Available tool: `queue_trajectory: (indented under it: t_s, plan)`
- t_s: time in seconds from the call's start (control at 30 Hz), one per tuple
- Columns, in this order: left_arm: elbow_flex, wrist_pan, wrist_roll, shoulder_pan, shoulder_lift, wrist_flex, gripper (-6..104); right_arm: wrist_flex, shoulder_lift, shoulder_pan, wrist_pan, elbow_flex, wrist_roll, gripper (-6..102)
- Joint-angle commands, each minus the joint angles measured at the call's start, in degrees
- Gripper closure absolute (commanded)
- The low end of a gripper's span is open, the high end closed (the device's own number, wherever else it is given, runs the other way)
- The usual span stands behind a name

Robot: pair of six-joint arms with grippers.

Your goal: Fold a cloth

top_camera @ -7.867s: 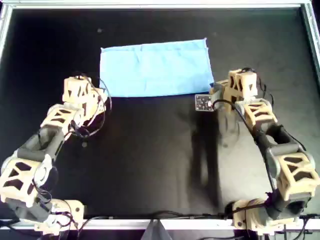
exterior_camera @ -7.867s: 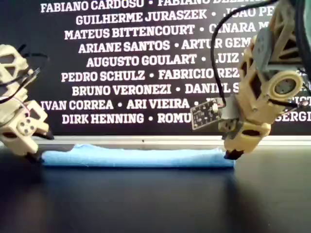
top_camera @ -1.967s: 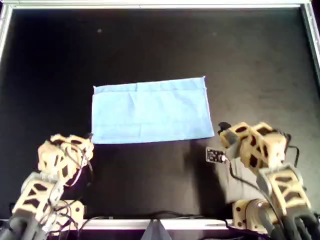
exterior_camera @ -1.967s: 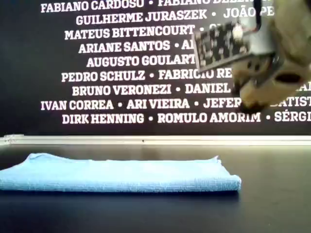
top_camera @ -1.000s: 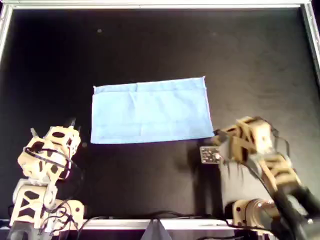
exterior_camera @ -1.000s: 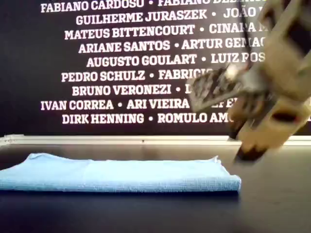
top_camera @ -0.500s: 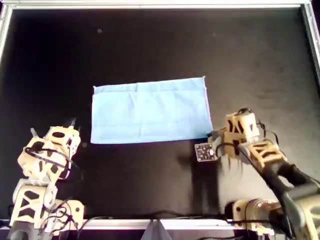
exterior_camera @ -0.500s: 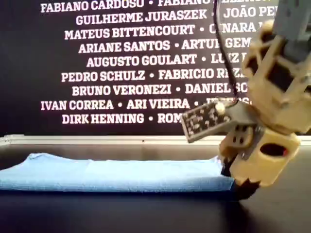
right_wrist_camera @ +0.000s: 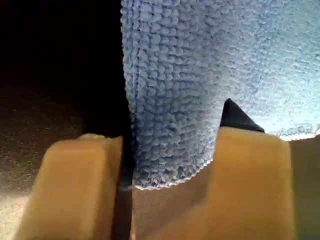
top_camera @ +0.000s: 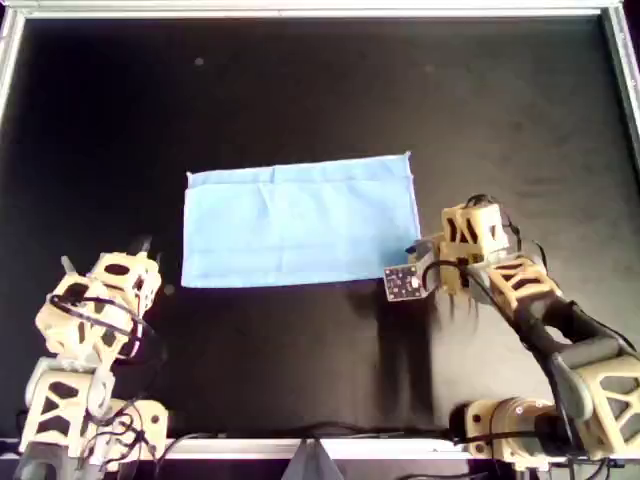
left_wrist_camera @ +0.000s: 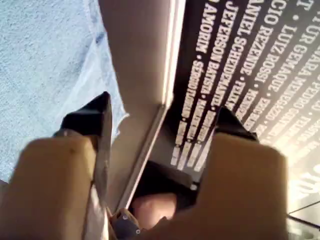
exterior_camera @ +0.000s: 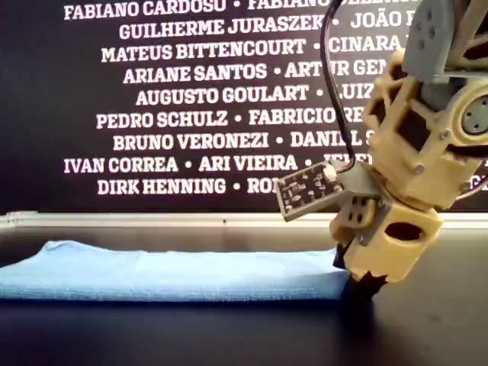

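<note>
The cloth is a light-blue rectangle, folded flat on the black table in the middle of the overhead view. In the exterior view the cloth lies as a low strip. My right gripper is down at the cloth's near corner on the overhead view's right. At that corner the right gripper is open, with the cloth's edge between its fingers. My left gripper is raised at the overhead view's lower left, apart from the cloth. The left gripper is open and holds nothing.
A metal rail frames the black table. A small circuit board juts from the right wrist beside the cloth's corner. A dark banner with white names stands behind the table's far edge.
Over the last second my right gripper swung in and came down onto the cloth's near corner. The left arm and the cloth have stayed where they were.
</note>
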State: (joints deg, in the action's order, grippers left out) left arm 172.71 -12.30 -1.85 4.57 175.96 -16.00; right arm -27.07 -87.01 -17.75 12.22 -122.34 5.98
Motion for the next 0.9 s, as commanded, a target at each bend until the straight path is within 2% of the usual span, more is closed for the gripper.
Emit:
queue_trajectory:
  t_s: [0.0,0.2,0.37,0.6,0.87]
  plan:
    - [-2.37,0.26,-0.44,-0.35,1.05,0.53,25,0.79,-0.88,0.79,-0.44,3.08,-0.44,41]
    - [-2.37,0.26,-0.44,-0.35,1.05,0.53,25,0.79,-2.29,1.05,0.44,3.52,-0.44,76]
    - [-2.46,0.26,-0.44,-0.35,1.05,0.53,25,0.88,-2.46,1.14,0.44,3.6,-0.44,97]
    - [-2.46,0.26,-0.44,-0.35,1.05,0.53,25,0.88,-2.9,1.05,0.44,4.39,-0.35,97]
    - [-2.55,0.26,-0.44,-1.14,1.05,0.53,25,0.88,-5.45,-0.88,0.44,16.35,-0.35,97]
